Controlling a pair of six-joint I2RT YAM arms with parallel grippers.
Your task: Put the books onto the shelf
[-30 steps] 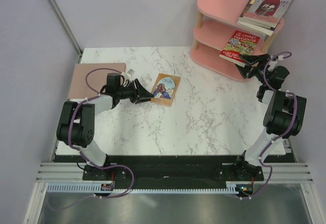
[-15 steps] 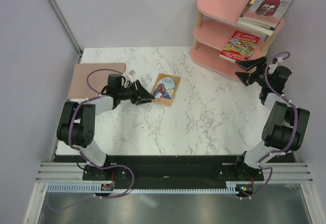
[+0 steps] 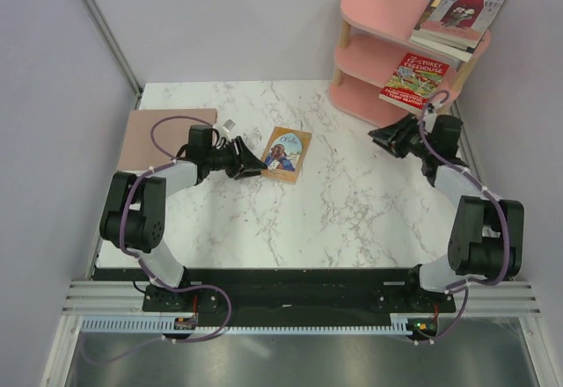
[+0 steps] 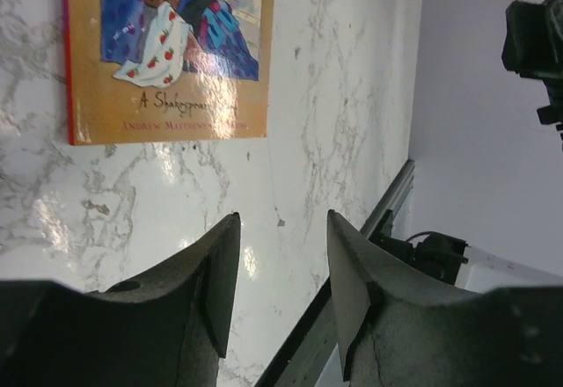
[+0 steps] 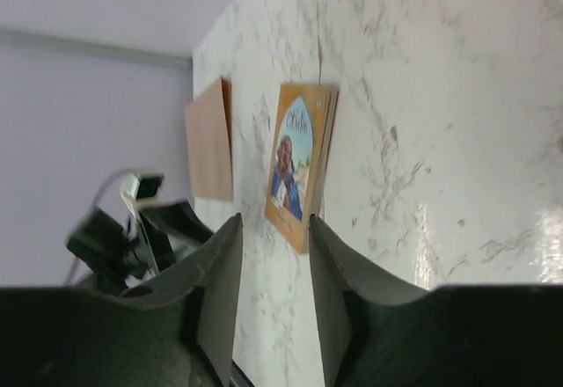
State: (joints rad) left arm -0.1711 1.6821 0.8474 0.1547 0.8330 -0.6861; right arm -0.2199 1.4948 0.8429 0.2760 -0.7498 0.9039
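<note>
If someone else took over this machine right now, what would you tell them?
Left gripper: open, empty, beside the tan paperback with a blue figure, which lies flat on the marble table.
Right gripper: open, empty, near the pink three-tier shelf.
Done: red Treehouse book on the middle tier, a stack of books on top.
Left: shelve the tan paperback.

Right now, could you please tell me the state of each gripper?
Left gripper: open, holding nothing.
Right gripper: open, holding nothing.
</note>
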